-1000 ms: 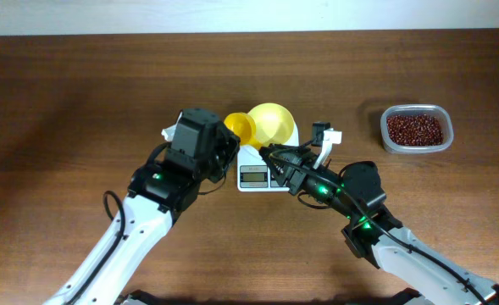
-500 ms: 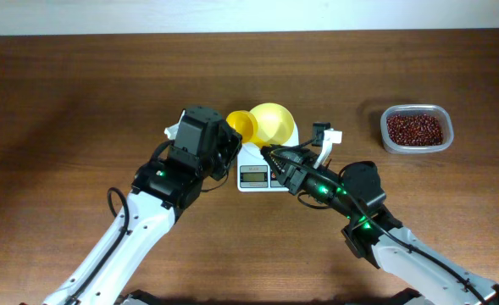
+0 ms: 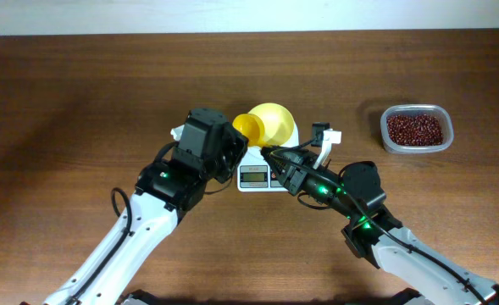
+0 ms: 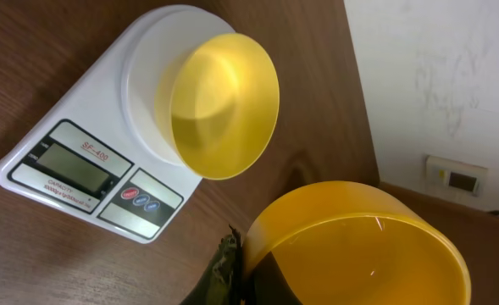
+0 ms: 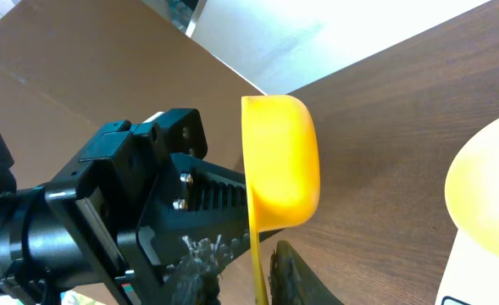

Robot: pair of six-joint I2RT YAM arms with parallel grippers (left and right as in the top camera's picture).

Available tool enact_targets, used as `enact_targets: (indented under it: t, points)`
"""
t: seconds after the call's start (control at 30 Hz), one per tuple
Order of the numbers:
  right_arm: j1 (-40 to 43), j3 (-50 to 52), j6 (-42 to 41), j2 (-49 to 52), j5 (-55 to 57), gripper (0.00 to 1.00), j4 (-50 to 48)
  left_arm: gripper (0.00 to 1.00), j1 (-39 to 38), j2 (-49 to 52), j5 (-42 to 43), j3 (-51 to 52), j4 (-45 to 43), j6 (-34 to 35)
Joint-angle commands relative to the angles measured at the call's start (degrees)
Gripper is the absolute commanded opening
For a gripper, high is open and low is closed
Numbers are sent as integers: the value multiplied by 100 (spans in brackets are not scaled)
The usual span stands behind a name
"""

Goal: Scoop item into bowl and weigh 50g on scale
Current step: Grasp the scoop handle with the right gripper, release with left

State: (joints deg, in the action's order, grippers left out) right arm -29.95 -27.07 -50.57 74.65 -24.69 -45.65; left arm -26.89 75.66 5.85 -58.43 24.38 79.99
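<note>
Closest to me, my right jaws have been narrowing over the last second. They now stand on either side of the thin handle of the yellow scoop [image 5: 279,161], with a sliver of gap left, so I don't judge them to be pinching it yet. Just beyond, my left jaws are clamped on the scoop. That arm has carried the scoop a little to the right, so the cup now hangs beside the bowl [image 4: 224,102] and within reach of my right side. I read this as a handover of the scoop from left to right, and the left should not let go until the right has a firm hold. The bowl sits on the platform of the scale [image 4: 71,152] and is empty; I cannot read the scale's screen. The scoop's cup also looks empty. Farthest off, at the right of the surface [image 3: 80,85], the beans [image 3: 415,129] all lie in their clear tub [image 3: 386,140], well apart from the bowl. No scooping has begun.
</note>
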Motion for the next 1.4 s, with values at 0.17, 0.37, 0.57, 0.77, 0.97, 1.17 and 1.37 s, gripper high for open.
enact_targets:
  t: [0.17, 0.37, 0.57, 0.77, 0.97, 1.17, 1.37]
  points:
    - [-42, -74, 31, 37, -52, 23, -17, 0, -37, 37, 37, 2, 96, 28]
    - [-42, -74, 31, 37, -52, 19, 0, 0, -33, 37, -11, 2, 98, 28]
    - [-42, -74, 31, 37, -52, 15, 0, 0, -33, 37, -74, 2, 144, 28]
    - [-42, -74, 33, 37, -52, 10, 0, 0, -33, 37, -74, 2, 168, 28]
    - [-42, -74, 31, 37, -52, 9, 0, 0, -33, 37, -74, 2, 223, 28]
    - [-42, -74, 33, 37, -50, 9, 0, 0, -33, 37, -74, 2, 236, 28]
    - [-42, -74, 33, 37, -52, 4, 2, 0, -33, 37, -92, 2, 247, 26]
